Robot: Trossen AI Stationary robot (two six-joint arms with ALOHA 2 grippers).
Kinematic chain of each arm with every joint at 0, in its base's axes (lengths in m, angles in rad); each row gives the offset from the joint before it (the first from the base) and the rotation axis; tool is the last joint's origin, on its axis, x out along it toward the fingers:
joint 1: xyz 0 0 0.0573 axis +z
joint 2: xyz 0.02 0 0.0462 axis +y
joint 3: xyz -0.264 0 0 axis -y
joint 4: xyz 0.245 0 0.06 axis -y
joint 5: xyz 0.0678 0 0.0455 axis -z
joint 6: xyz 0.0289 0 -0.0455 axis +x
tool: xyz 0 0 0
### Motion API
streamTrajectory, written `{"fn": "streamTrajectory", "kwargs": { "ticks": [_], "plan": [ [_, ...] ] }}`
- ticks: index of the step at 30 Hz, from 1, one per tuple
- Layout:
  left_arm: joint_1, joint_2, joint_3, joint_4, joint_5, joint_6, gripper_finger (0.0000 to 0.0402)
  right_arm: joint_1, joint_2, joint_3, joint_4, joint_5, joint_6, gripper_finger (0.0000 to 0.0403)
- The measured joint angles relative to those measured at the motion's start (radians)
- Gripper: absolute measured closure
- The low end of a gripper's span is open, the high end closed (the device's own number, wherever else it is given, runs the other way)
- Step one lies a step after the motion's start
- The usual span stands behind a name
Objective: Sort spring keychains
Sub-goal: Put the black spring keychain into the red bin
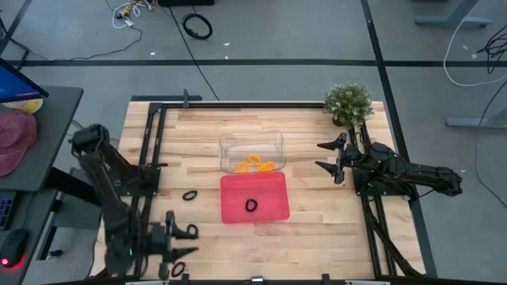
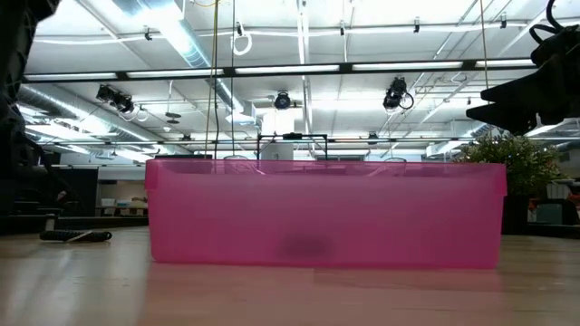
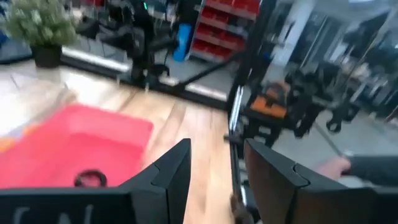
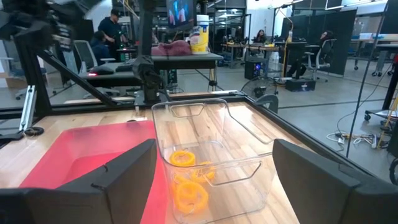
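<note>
Several orange spring keychains (image 1: 255, 165) lie on the floor of a clear bin (image 1: 251, 146) at mid-table; they also show in the right wrist view (image 4: 188, 186). One black keychain (image 1: 252, 206) lies in the red tray (image 1: 273, 207) just in front of the bin; it also shows in the left wrist view (image 3: 90, 179). Another black keychain (image 1: 189, 195) lies on the table left of the tray. My left gripper (image 1: 190, 242) is open and empty near the front left. My right gripper (image 1: 326, 157) is open and empty, right of the bin.
A potted plant (image 1: 348, 103) stands at the far right corner. A small dark loop (image 1: 179, 271) lies by the near edge under my left gripper. Black frame rails run along the table's left (image 1: 150, 158) and right sides. Bare wood lies between the tray and my right arm.
</note>
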Motion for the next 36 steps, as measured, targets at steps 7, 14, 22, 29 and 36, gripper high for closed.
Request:
{"fn": "streamTrajectory", "kwargs": {
  "ticks": [7,14,22,29,36],
  "plan": [
    [0.015,0.225,0.360,-0.646,0.196,-0.488,0.0248,0.000,0.000,0.000,0.000,0.000,0.000,0.0078],
    [0.093,0.449,0.548,-1.053,0.657,-0.939,0.0248,0.000,0.000,0.000,0.000,0.000,0.000,0.0078],
    [0.167,0.528,0.570,-1.128,1.029,-1.175,0.0248,0.000,0.000,0.000,0.000,0.000,0.000,0.0078],
    [0.167,0.529,0.570,-1.126,1.044,-1.294,0.0262,0.000,0.000,0.000,0.000,0.000,0.000,0.0078],
    [0.135,0.532,0.570,-1.121,1.091,-1.427,0.0277,0.000,0.000,0.000,0.000,0.000,0.000,0.0078]
  ]
}}
